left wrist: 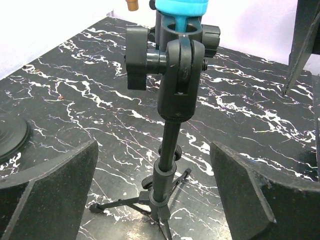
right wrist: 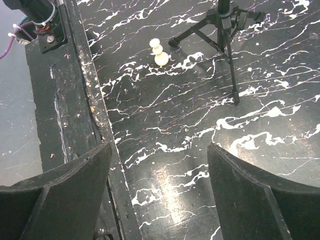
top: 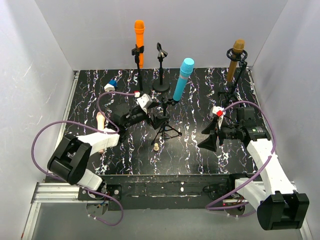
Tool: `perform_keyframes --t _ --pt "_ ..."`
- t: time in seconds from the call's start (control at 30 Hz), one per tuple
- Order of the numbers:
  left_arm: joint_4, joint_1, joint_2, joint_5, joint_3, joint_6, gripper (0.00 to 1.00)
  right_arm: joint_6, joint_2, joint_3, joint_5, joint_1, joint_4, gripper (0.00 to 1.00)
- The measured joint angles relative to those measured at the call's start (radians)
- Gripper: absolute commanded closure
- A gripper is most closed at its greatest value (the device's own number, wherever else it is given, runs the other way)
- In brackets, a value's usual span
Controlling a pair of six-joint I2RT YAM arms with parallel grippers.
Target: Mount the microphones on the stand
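A: Far left, the pale pink microphone (top: 101, 121) lies flat on the tabletop (top: 200, 100), partly under the left arm (top: 95, 141). The orange microphone (top: 139, 35) is clipped upright, back left.

B: Left gripper (left wrist: 154, 146): jaws wide, straddling the post of the tripod stand (top: 167, 131), gripping nothing. The light blue microphone (top: 183, 77) sits tilted in its clip.

A: The round-base stand (top: 161, 70) behind is bare. Right gripper (right wrist: 159, 150): jaws apart, empty, well above the tabletop. The golden-brown microphone (top: 236, 57) is seated far right.

B: Looks like three done, pink pending. Next: close the left jaws on the post.
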Motion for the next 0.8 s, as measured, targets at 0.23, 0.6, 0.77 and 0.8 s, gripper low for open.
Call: perform_keyframes --t 0.23,0.6,0.77,0.8 --pt "0.063 -0.011 0.058 0.0 0.024 -0.067 0.34 -0.009 -0.018 -0.001 0.004 -0.019 0.003 0.16" --pt "0.1 -0.016 0.063 0.026 0.032 -0.106 1.0 -0.007 -0.003 -0.001 0.008 -0.043 0.006 0.17" --pt "0.077 -0.018 0.064 0.026 0.054 -0.064 1.0 -0.006 0.008 -0.001 0.008 -0.053 0.006 0.17" --pt "0.073 -0.018 0.063 0.02 0.055 -0.055 1.0 -0.006 0.008 -0.001 0.009 -0.054 0.006 0.17"
